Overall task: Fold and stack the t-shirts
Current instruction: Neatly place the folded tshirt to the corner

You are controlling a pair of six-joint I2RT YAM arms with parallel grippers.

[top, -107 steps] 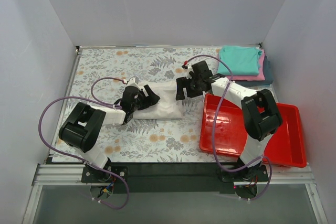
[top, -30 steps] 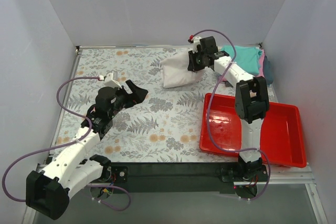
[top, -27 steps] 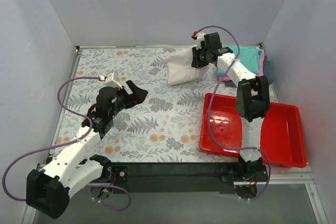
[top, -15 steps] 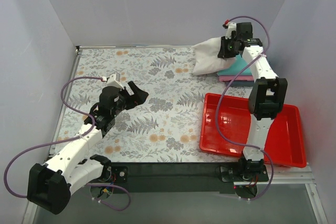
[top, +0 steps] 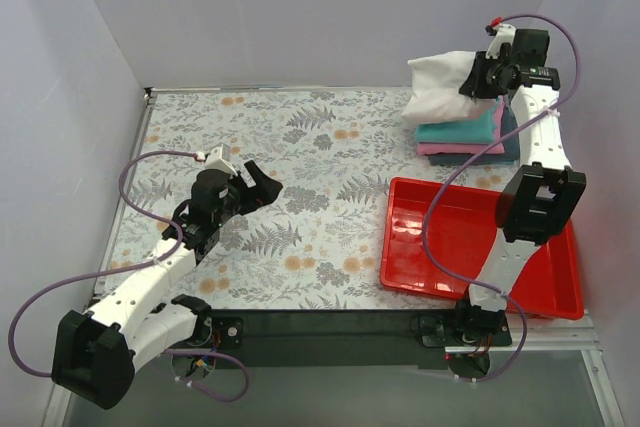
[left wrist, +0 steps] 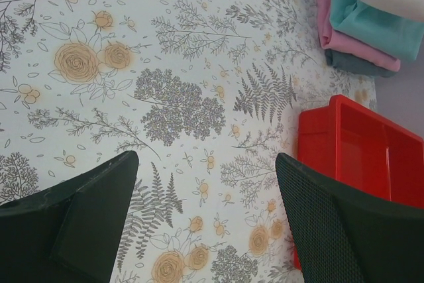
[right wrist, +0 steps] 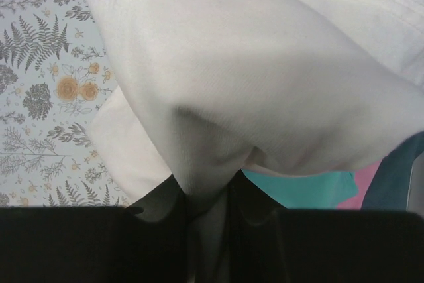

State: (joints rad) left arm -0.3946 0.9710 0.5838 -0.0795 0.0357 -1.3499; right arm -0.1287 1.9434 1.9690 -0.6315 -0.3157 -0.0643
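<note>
- My left gripper (top: 262, 182) hung well above the left half of the table with its two black fingers spread wide apart and nothing between them. In its wrist view the inner face of the right finger (left wrist: 331, 230) showed a fine mesh texture.
- The table cover (top: 330, 147) was flat, pale and printed with grey ferns and orange roses.
- The white t-shirt (top: 440, 82) was a soft, puffy folded bundle of smooth matte cloth, rounded at its corners. Its long axis ran left to right in the top view, and its free end pointed left, away from my right wrist.
- Beneath it, at the far right corner of the table, lay three folded tees stacked flat: the teal t-shirt (top: 460, 129) on top, the pink t-shirt (top: 455, 148) under it, and the dark blue-grey t-shirt (top: 510, 137) at the bottom, its edge peeking out on the right.
- My right gripper (top: 480, 75) was clamped on the right end of the white bundle, where the cloth bunched into a pinched fold between the dark fingers. The bundle sagged over the stack; I could not tell whether it touched the teal one.
- The red tray (top: 560, 277), a glossy hard plastic rectangle with raised walls, sat nearer my bases, just in front of the stack.
</note>
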